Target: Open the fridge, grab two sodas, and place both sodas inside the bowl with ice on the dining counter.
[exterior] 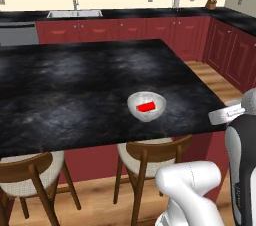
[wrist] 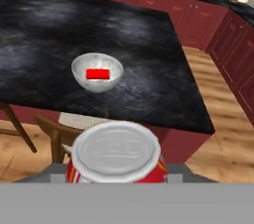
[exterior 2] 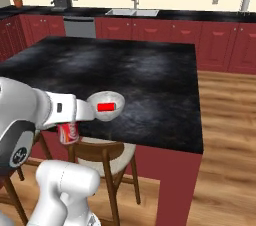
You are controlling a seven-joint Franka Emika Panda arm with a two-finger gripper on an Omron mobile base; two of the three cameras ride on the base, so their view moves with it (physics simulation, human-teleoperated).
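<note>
The dining counter (exterior: pixel 75 85) has a glossy black top, and the whitish bowl with ice (exterior: pixel 134 101) stands near its front edge. One plain red block (exterior: pixel 145 107) lies inside the bowl, also seen in the hand view as a block (wrist: pixel 97 74) in the bowl (wrist: pixel 79 72). My gripper (exterior 2: pixel 68 129) is shut on a red soda (exterior 2: pixel 69 135), held upright above counter-top level, in front of the counter edge and short of the bowl (exterior 2: pixel 95 99). Its silver top (wrist: pixel 116 149) is close to the hand camera. The fridge is out of view.
Wooden stools (exterior: pixel 150 152) (exterior: pixel 25 170) are tucked under the counter's front edge; one stool (exterior 2: pixel 102 152) sits just under the held can. Red cabinets and a black wall counter with a sink (exterior: pixel 75 14) run along the back. Wood floor (exterior 2: pixel 225 135) lies to the right.
</note>
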